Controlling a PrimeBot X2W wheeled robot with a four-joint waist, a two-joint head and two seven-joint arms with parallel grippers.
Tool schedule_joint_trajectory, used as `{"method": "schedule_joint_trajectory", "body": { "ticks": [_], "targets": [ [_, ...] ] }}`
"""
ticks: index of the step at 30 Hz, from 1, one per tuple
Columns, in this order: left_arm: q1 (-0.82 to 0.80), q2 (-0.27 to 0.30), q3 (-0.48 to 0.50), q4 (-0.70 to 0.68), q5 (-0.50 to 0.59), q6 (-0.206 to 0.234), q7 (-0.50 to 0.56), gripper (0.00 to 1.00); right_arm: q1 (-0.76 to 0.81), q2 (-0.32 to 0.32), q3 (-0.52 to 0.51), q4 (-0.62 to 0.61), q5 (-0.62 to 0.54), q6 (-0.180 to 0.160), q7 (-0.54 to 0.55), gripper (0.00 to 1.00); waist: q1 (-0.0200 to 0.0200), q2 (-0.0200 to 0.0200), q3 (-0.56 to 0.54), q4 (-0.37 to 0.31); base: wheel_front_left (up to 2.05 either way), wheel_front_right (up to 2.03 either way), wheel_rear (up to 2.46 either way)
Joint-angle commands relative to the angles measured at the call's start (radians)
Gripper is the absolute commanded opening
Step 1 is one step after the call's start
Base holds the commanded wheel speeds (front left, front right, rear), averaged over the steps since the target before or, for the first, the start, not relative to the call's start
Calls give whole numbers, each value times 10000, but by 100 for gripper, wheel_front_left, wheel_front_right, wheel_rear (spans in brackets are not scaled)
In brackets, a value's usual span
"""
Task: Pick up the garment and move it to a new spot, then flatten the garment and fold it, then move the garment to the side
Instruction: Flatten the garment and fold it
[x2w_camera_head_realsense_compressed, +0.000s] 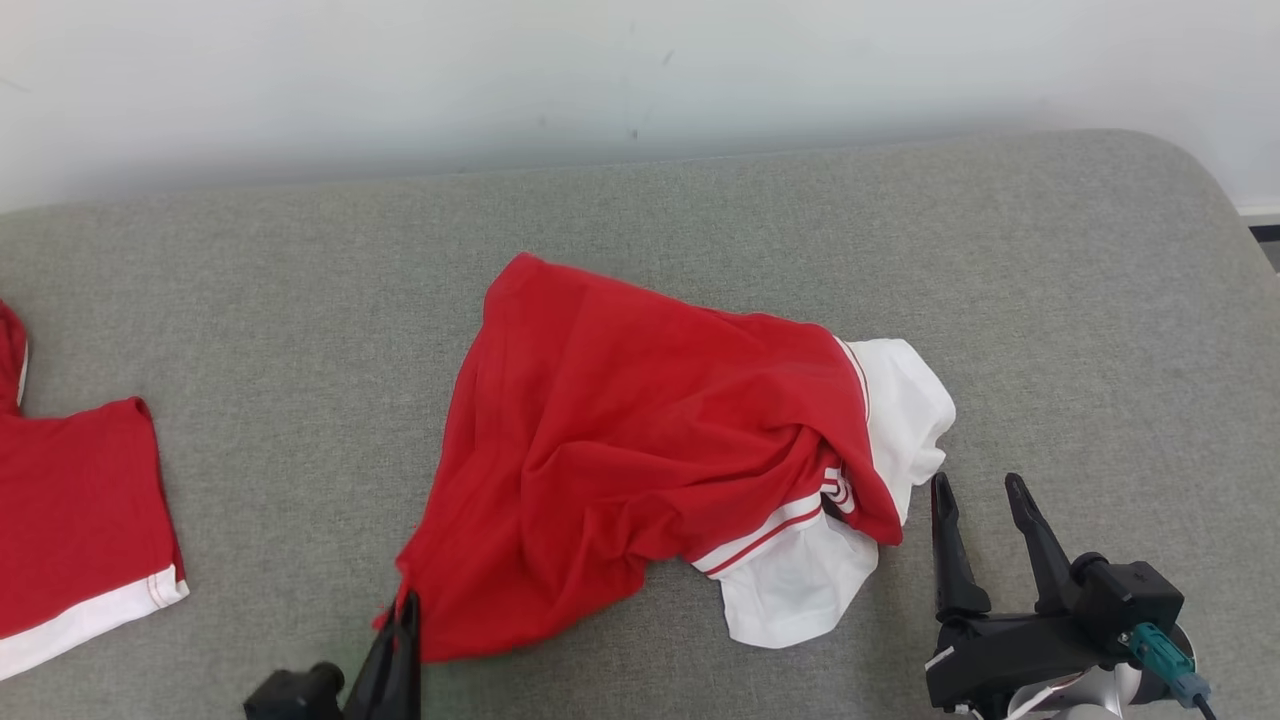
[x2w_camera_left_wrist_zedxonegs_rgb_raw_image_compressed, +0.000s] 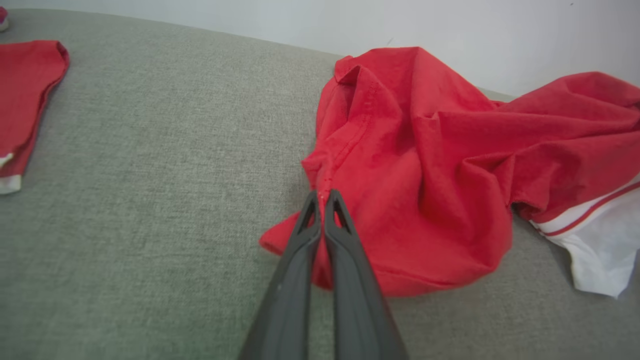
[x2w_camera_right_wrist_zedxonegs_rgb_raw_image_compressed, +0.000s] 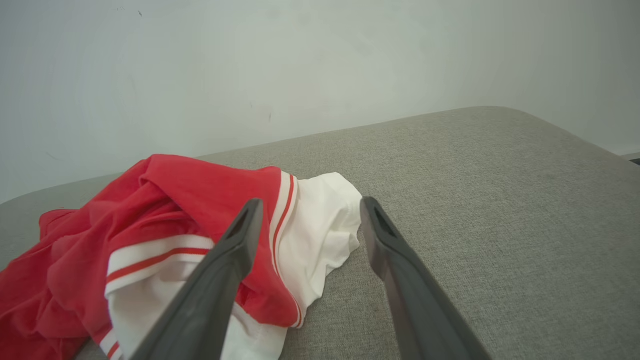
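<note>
The garment (x2w_camera_head_realsense_compressed: 640, 440) is a red shirt with white, red-striped sleeves, lying crumpled in the middle of the grey cushion (x2w_camera_head_realsense_compressed: 300, 300). My left gripper (x2w_camera_head_realsense_compressed: 408, 600) is shut on the garment's near left hem; in the left wrist view the left gripper (x2w_camera_left_wrist_zedxonegs_rgb_raw_image_compressed: 323, 196) pinches the red hem of the garment (x2w_camera_left_wrist_zedxonegs_rgb_raw_image_compressed: 425, 165). My right gripper (x2w_camera_head_realsense_compressed: 975, 488) stands open just right of the white sleeve, apart from it. In the right wrist view the right gripper (x2w_camera_right_wrist_zedxonegs_rgb_raw_image_compressed: 309, 205) frames the white sleeve of the garment (x2w_camera_right_wrist_zedxonegs_rgb_raw_image_compressed: 320, 225), with nothing between its fingers.
A second red garment with a white band (x2w_camera_head_realsense_compressed: 70, 520) lies at the cushion's left edge, and it also shows in the left wrist view as red cloth (x2w_camera_left_wrist_zedxonegs_rgb_raw_image_compressed: 25, 95). A pale wall (x2w_camera_head_realsense_compressed: 600, 70) runs behind the cushion. The cushion's rounded corner (x2w_camera_head_realsense_compressed: 1200, 190) is at the far right.
</note>
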Motion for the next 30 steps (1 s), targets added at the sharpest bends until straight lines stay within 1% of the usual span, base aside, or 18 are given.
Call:
{"method": "schedule_joint_trajectory", "body": {
  "ticks": [1, 7, 11, 15, 21, 30],
  "targets": [
    [163, -24, 81, 118, 235, -40, -36, 100, 149, -15, -16, -25, 9, 8, 26, 100, 0, 0, -16, 16, 0, 0, 0],
    [407, -245, 444, 104, 626, -177, -36, 100, 197, -14, -4, -66, 30, 8, 40, 100, 0, 0, -125, 95, 0, 0, 0],
    [600, -233, 609, -65, 773, -232, -36, 100, 293, -15, 12, -98, 51, 8, 85, 100, 0, 0, -217, 144, 0, 0, 0],
    [651, -99, 665, -110, 905, -257, -36, 100, 345, -14, 26, -104, 71, 8, 88, 100, 0, 0, -266, 165, 0, 0, 0],
    [383, 310, 592, -3, 1095, -382, 181, 100, 317, -15, 52, -103, 109, 8, 122, 100, 0, 0, -279, 154, 0, 0, 0],
    [32, 741, 452, 323, 1099, -626, 795, 100, 214, -15, 122, -1, 226, 8, 39, 100, 0, 0, -106, -177, 0, 0, 0]
  ]
}}
